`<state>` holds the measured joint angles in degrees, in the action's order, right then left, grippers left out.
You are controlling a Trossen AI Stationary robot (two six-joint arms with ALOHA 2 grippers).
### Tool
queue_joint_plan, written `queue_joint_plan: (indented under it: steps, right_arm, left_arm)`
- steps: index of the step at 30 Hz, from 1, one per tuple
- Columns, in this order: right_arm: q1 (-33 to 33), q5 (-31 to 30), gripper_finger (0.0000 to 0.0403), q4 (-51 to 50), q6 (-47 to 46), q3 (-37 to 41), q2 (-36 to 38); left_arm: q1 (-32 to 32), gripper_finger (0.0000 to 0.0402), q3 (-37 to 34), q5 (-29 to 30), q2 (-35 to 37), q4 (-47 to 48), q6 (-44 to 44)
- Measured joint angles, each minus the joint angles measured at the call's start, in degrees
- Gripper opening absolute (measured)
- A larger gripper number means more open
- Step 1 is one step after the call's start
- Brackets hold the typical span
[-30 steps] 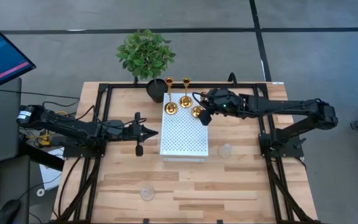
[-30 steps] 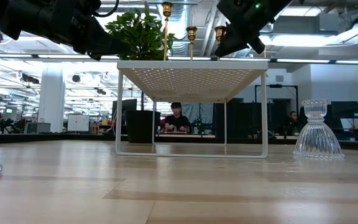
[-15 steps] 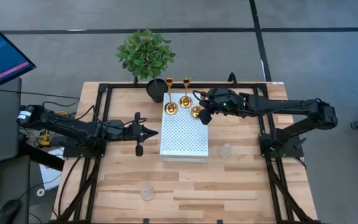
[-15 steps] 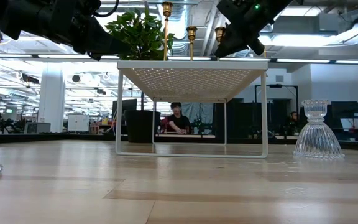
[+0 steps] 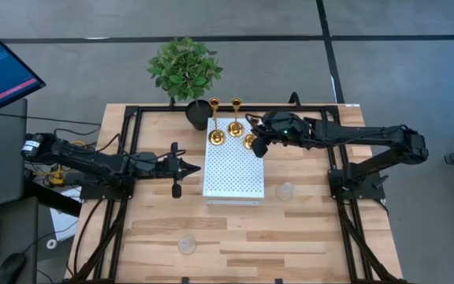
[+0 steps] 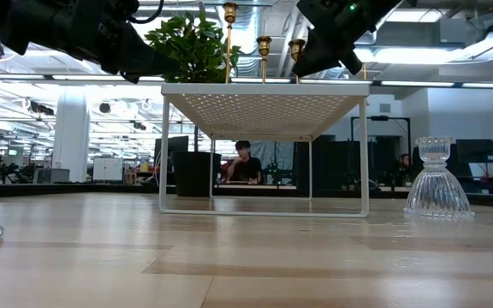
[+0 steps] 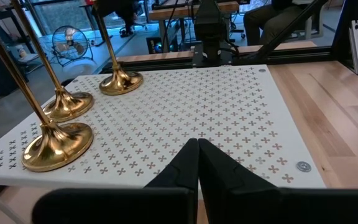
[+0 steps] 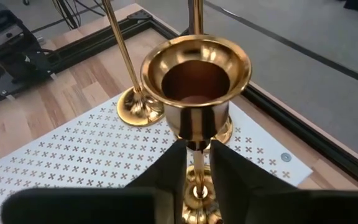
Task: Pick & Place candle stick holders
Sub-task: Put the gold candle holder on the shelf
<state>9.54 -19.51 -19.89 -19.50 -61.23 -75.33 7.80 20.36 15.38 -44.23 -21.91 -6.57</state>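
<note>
Three gold candle stick holders stand at the far end of the white perforated board [image 5: 235, 175]: a tall one [image 5: 216, 136], a middle one [image 5: 236, 126] and a short one [image 5: 249, 142]. My right gripper [image 5: 253, 145] is shut on the short holder [image 8: 196, 74]. My left gripper [image 5: 194, 166] is shut and empty at the board's left edge, level with its top [image 7: 197, 152]. One clear glass holder [image 5: 286, 190] stands on the table right of the board. Another [image 5: 186, 244] stands near the front edge. My right gripper pinches the short holder's thin stem [image 8: 196, 163] between its two fingers [image 8: 174, 168], just under the cup. The fingers come from the table's right side, slanting down, across the stem. The holder stays upright; whether its base [image 8: 197, 200] rests on the board, I cannot tell.
A green plant in a black pot [image 5: 184, 69] stands just beyond the board's far left corner. Black frame rails [image 5: 124, 150] run along the table's sides. The board stands on thin legs [image 6: 366, 154] above the table. People sit in the room behind [image 6: 245, 162].
My right gripper has gone a little toward the table's left edge with the short gold holder, whose cup has shifted closer to the middle holder while staying upright.
</note>
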Motion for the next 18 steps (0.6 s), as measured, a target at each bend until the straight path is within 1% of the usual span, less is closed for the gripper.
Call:
queue_joint_plan:
  steps: [11, 15, 18]
  right_arm:
    - [-0.6, 0.0, 0.0097, 0.8, 3.6, 0.0, 0.1]
    - [-0.9, 0.0, 0.0124, 1.9, 5.1, 0.0, 0.5]
    - [-1.0, 0.1, 0.0154, 1.8, 5.1, 0.0, 1.1]
  left_arm:
    - [0.0, 0.0007, 0.0, 0.0, 0.0, 0.0, 0.0]
    - [0.0, 0.0007, 0.0, 0.0, 0.0, 0.0, 0.0]
    - [0.0, 0.0007, 0.0, 0.0, 0.0, 0.0, 0.0]
